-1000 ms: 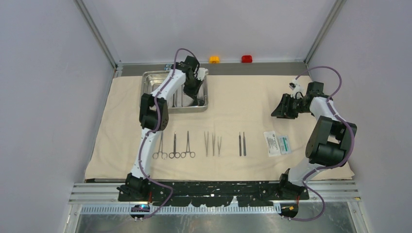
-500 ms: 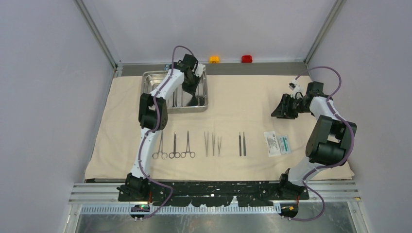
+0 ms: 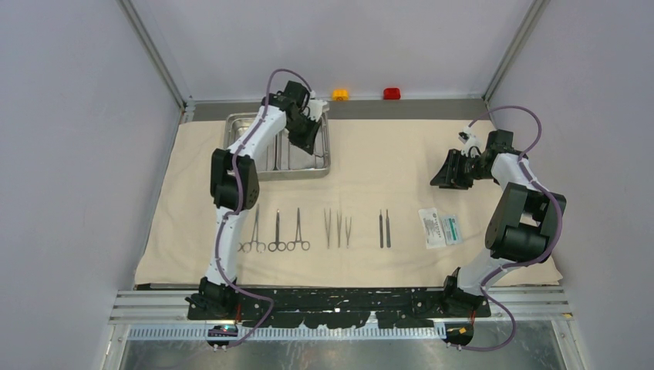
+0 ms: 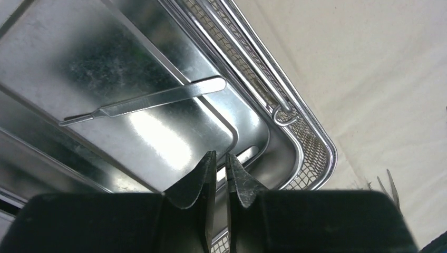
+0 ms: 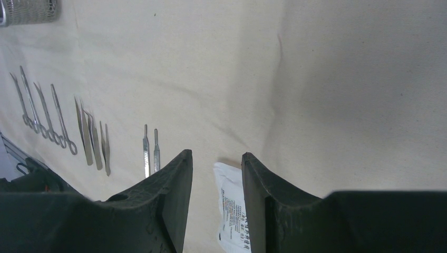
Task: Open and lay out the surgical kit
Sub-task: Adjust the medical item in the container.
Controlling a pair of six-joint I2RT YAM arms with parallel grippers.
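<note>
From above, the left arm [image 3: 254, 137] hides the far right part of the tray [image 3: 301, 166] from you. One packet [image 5: 232, 205] runs behind a finger [image 5: 261, 200] of the right gripper [image 5: 216, 156] and off frame.

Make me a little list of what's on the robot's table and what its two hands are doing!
cloth: beige wrap, spread flat
tray: steel tray at the cloth's far left corner, a scalpel handle lying inside
row near the arms, left to right: four ring-handled tools, three tweezers, two thin straight tools, white packet, white-and-green packet
left gripper: over the tray, fingers a slit apart, holding nothing
right gripper: open, empty, above the cloth
</note>
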